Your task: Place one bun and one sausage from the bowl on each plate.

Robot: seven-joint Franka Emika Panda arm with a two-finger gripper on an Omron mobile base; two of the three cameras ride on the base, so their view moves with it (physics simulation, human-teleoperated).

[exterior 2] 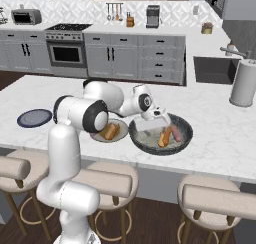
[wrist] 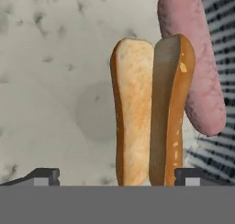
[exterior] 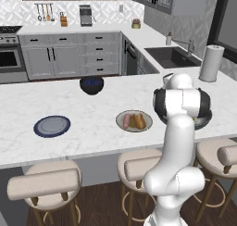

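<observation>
The pincer (exterior 2: 159, 128) hangs low inside the bowl (exterior 2: 186, 138), its jaws spread wide and holding nothing. In the hand view the two dark tips sit far apart, with the split bun (wrist: 151, 113) lying between them and reaching away from the hand. I take it the arm is lined up to straddle that bun and lift it.

The sausage (wrist: 193, 62) lies right against the bun's far side, touching or nearly so. That seems the awkward part: one finger has to come down close to it, and a careless close could nudge it or catch both.

From the right base view, bun and sausage (exterior 2: 176, 133) rest together in the bowl near its middle. The bowl sits on the desk (exterior 2: 220, 138) near its front edge.

The beige plate (exterior: 121, 123), just beside the bowl, already carries a bun (exterior: 139, 121) and a sausage (exterior: 126, 122) side by side, so it looks finished. The blue-rimmed plate (exterior: 52, 126) lies well apart along the desk with nothing on it; I'd judge the bowl's remaining pair is meant for it.

A dark bowl (exterior: 91, 85) stands farther back on the desk, and a paper towel roll (exterior: 211, 63) near the sink, both off the likely path. The arm's own bulk hides the bowl in the left base view.
</observation>
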